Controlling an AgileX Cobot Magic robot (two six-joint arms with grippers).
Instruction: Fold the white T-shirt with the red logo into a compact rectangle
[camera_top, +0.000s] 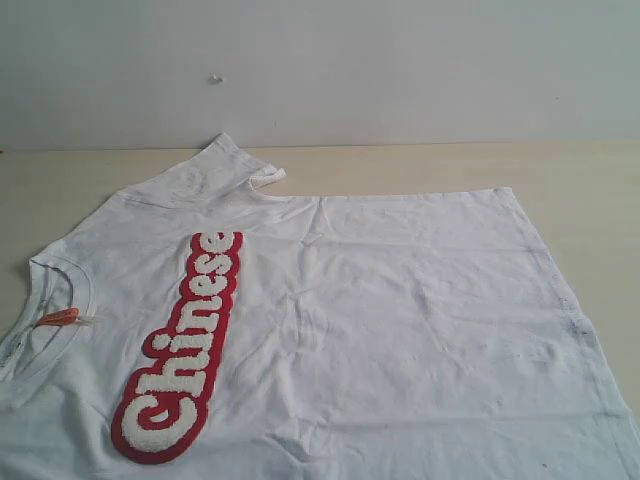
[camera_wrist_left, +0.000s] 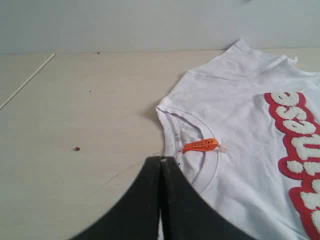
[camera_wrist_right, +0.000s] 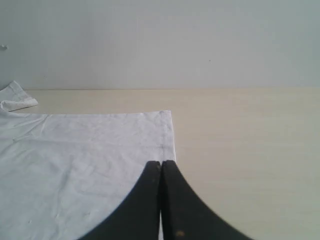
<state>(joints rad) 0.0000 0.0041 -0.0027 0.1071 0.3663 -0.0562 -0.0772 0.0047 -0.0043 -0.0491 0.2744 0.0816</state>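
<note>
Pale wooden table (camera_top: 420, 165) bearing the white T-shirt (camera_top: 400, 330), spread flat and face up, collar at the exterior view's left, hem at its right. A small brown crumb (camera_wrist_left: 77, 148) lies apart from the collar.

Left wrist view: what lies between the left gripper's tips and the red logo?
In the left wrist view, the ribbed collar and its orange neck tag lie between the left gripper and the red logo; otherwise plain white T-shirt cloth.
</note>
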